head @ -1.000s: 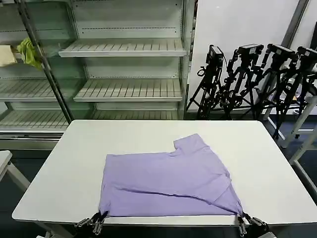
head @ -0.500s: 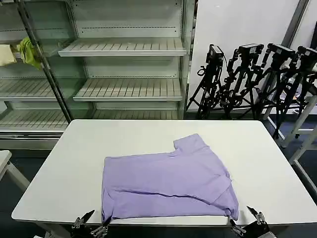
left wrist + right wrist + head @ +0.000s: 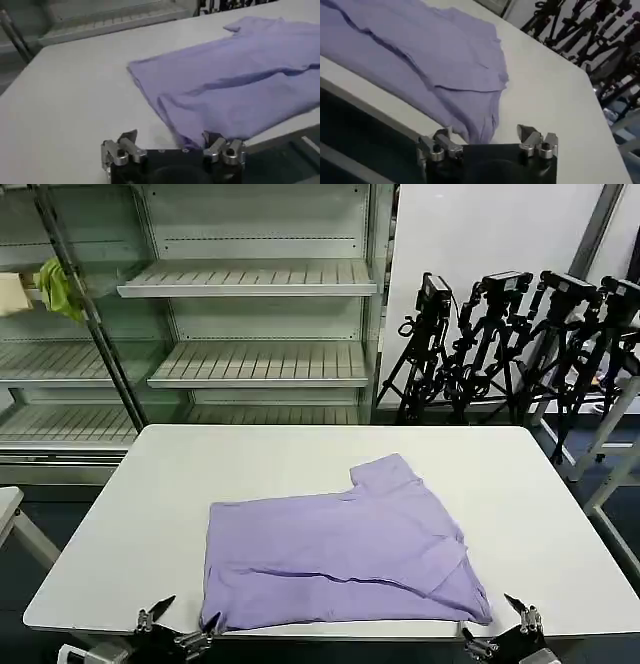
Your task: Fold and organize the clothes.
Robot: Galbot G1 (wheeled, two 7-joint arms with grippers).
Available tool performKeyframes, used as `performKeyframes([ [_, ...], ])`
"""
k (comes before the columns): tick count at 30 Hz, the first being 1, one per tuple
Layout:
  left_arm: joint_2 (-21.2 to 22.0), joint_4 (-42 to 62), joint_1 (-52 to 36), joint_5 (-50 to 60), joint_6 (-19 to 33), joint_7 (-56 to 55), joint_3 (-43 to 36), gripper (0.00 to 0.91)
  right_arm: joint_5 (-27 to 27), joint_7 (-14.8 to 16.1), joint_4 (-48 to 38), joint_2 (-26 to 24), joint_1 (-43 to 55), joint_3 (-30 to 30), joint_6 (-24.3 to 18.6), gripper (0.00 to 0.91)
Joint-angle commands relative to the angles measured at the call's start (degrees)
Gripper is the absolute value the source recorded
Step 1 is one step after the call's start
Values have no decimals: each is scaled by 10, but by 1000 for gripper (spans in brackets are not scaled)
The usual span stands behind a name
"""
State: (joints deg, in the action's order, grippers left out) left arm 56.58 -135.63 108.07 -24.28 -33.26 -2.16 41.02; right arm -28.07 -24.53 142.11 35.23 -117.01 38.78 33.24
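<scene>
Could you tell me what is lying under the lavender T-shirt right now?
The lavender T-shirt lies folded on the white table, which shows all round it. Whatever the fabric covers is hidden.

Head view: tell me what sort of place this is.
Probably a robotics lab or recording room: bare metal slatted shelving behind the white table, a row of black camera tripods against a white wall, and a lavender T-shirt laid out.

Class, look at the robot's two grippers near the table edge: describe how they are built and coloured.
The left gripper and the right gripper look alike: a black block-like body carrying two short silver-grey metal fingers, each jointed with round screw heads and ending in a darker angled tip. No markings or cables are visible.
</scene>
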Motion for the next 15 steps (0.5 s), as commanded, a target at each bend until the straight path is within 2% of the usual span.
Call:
performKeyframes([
  [1, -4, 9, -15, -1, 3, -2, 18, 907, 3, 0, 2, -1, -1, 2, -1, 907],
  [9, -14, -29, -8, -31, 1, -8, 73, 907, -10, 1, 15, 0, 25, -3, -1, 907],
  [15, -15, -57, 13, -57, 1, -12, 74, 907, -24, 0, 21, -10, 38, -10, -1, 907],
])
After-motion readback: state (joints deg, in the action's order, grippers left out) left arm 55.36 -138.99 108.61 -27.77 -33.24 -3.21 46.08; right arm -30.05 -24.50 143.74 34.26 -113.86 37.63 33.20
